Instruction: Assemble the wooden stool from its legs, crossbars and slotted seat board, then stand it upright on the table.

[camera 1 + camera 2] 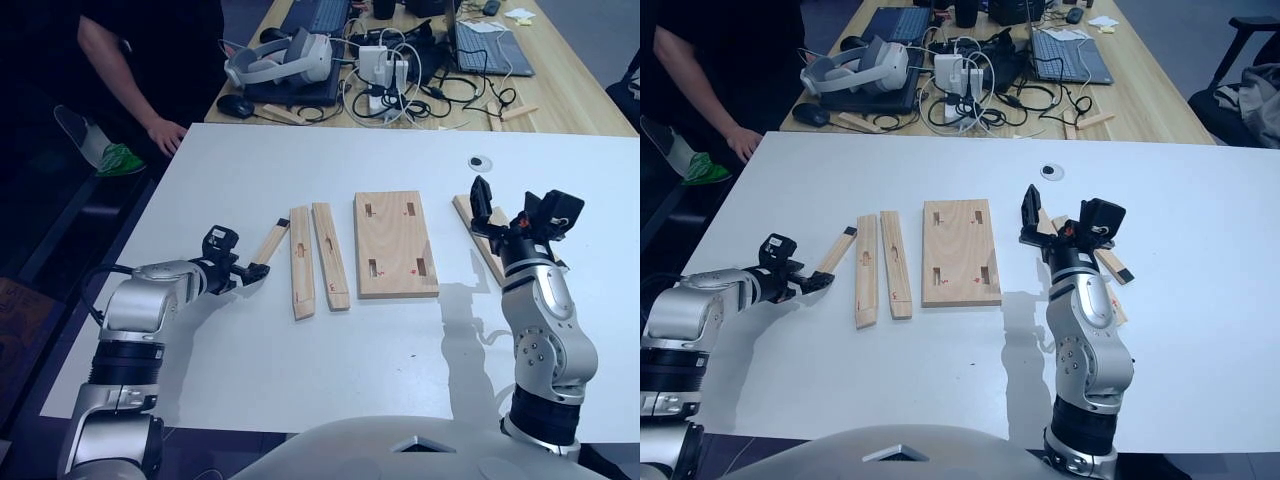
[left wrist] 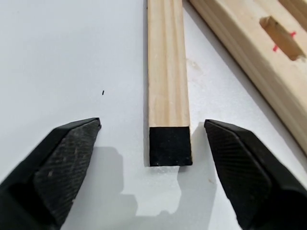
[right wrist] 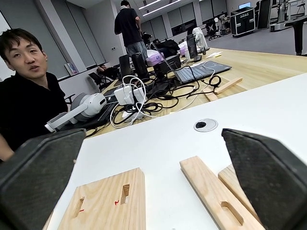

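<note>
The left gripper (image 2: 152,123) is held low on the white table (image 1: 300,360), its fingers (image 2: 62,163) spread wide and closed on nothing. The black-tipped end of a thin crossbar (image 2: 167,72) lies flat between them, clear of both. Just beyond, two slotted legs (image 1: 301,262) are laid side by side, with the seat board (image 1: 394,243) flat to their right. Farther right, the right gripper (image 1: 515,215) is raised above two more slotted pieces (image 3: 211,191) — wide open and empty.
</note>
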You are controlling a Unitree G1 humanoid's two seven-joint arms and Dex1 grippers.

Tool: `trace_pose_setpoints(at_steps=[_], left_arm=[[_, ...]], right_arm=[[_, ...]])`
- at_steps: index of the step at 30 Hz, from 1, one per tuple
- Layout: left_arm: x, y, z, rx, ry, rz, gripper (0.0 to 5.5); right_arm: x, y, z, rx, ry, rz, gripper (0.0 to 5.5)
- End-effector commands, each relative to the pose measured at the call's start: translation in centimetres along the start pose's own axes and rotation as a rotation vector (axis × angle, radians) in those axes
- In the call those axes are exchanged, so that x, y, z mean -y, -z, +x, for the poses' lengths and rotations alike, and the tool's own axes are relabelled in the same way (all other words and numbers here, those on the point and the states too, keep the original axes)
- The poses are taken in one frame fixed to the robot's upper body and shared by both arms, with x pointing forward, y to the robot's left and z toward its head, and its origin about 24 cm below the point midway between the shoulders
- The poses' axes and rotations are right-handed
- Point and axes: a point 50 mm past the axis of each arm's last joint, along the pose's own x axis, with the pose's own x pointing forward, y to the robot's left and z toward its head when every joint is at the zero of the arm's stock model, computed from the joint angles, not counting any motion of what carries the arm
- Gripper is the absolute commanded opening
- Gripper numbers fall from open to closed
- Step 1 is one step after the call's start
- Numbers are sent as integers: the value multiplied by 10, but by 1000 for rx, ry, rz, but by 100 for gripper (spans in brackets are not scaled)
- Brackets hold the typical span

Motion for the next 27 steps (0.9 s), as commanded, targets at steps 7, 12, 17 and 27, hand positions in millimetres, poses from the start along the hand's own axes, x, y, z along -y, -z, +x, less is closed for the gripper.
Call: trace_pose_setpoints(at_steps=[7, 12, 17, 27], left_arm=[[10, 24, 8, -85, 77, -50, 267], [9, 22, 10, -64, 58, -33, 193], [11, 25, 12, -53, 54, -50, 128], [17, 20, 20, -13, 60, -69, 128]], right_arm=[[3, 0, 4, -12, -10, -1, 540], [3, -2, 7, -9, -10, -3, 540], [4, -3, 10, -5, -7, -7, 540], [7, -7, 24, 0, 7, -16, 540]])
